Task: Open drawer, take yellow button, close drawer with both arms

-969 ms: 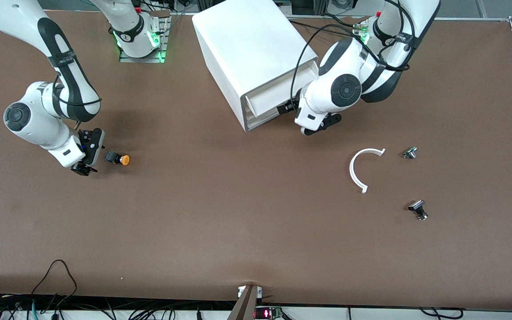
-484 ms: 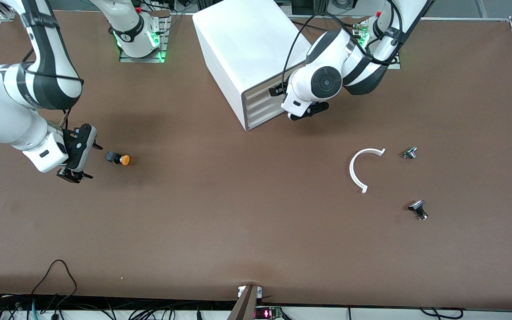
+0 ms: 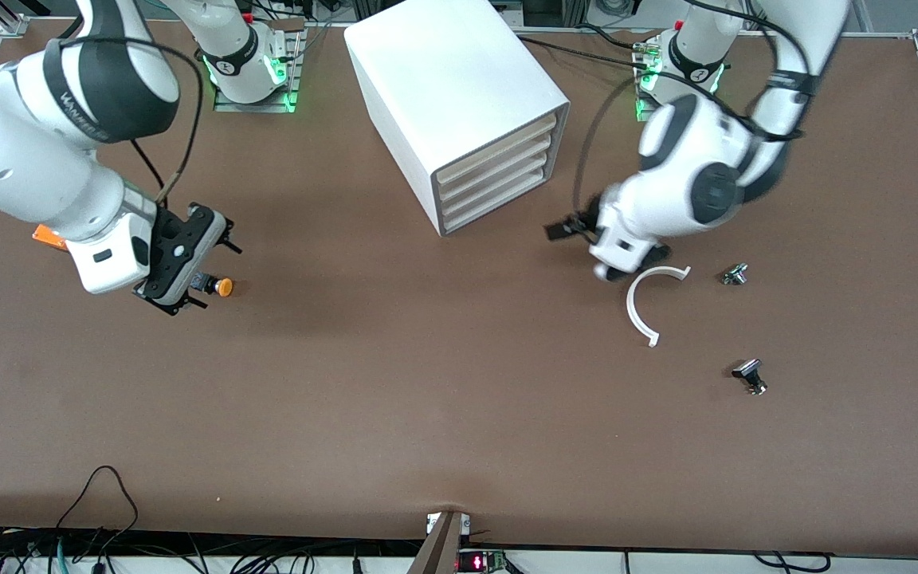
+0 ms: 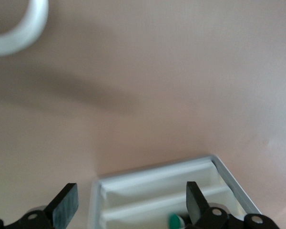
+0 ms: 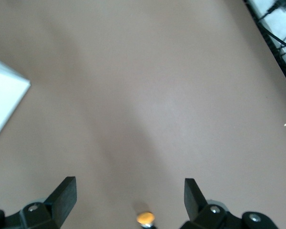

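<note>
Lying on the bare table toward the right arm's end, the button is resting on its side, orange cap pointing toward the middle of the table, out of the cabinet altogether.

Item, drawer: you are seeing the top front sitting flush with the three below it, so it is reading as shut.

Item, right gripper: it is hovering high above the button's black body with fingers spread wide and nothing between them; the right wrist view is catching the orange cap between the two.

Item, left gripper: it is hanging over open table between the cabinet front and a white arc piece, fingers parted and empty.

Item, strays: two small black-and-silver parts are lying toward the left arm's end; an orange block is peeking out under the right arm.

Step in hand, as a judgement: all three parts are looking done, and both arms are clearing off. Next, you are likely needing only to park both grippers away from the button without nudging it.
</note>
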Motion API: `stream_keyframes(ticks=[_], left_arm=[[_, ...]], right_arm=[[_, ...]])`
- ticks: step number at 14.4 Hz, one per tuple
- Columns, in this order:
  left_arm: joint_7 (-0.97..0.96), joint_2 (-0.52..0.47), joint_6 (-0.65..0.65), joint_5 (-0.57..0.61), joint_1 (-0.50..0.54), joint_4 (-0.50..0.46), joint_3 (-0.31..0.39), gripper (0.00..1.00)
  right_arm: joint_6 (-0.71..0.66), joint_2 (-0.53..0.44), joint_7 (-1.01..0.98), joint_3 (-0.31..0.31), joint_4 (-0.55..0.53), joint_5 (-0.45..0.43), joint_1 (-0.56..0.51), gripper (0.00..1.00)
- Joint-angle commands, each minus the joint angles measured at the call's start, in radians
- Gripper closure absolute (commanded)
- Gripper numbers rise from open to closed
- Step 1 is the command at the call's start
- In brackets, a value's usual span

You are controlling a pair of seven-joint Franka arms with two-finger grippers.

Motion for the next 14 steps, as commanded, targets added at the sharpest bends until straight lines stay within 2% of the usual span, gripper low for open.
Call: stream_keyframes(ticks=[1,4,6,7,9,11,13,14], left_arm=[[0.198,-0.047,-0.111,0.162,0.035,0.073,0.051,0.0],[0.341,-0.104,-0.263,0.312,0.095,0.178,0.057,0.0],[0.492,-0.163,-0.278,0.359,0.117,0.196,0.092,0.0],[0.569,-0.202,-0.276,0.359,0.117,0.195,0.135,0.0],[0.613,-0.301,-0.284,0.348,0.117,0.152,0.196,0.0],[0.611,-0.421,-0.288,0.333,0.118,0.062,0.235,0.0],[0.61,-0.435,-0.308,0.311,0.118,0.05,0.259,0.0],[0.611,-0.422,-0.305,0.31,0.123,0.063,0.259,0.0]], right_arm=[[-0.012,-0.009,0.234,0.01,0.004,0.006,-0.006,0.0],[-0.027,-0.009,0.57,0.019,-0.013,-0.009,-0.006,0.0],[-0.087,-0.016,0.773,0.018,-0.044,-0.012,-0.008,0.0],[-0.137,-0.021,0.865,0.012,-0.049,-0.024,-0.008,0.0],[-0.178,-0.027,0.937,-0.042,-0.075,-0.103,-0.008,0.0],[-0.173,-0.027,0.935,-0.114,-0.078,-0.191,-0.008,0.0],[-0.165,-0.042,0.933,-0.119,-0.064,-0.355,-0.008,0.0],[-0.161,-0.062,0.933,-0.122,-0.056,-0.389,-0.009,0.0]])
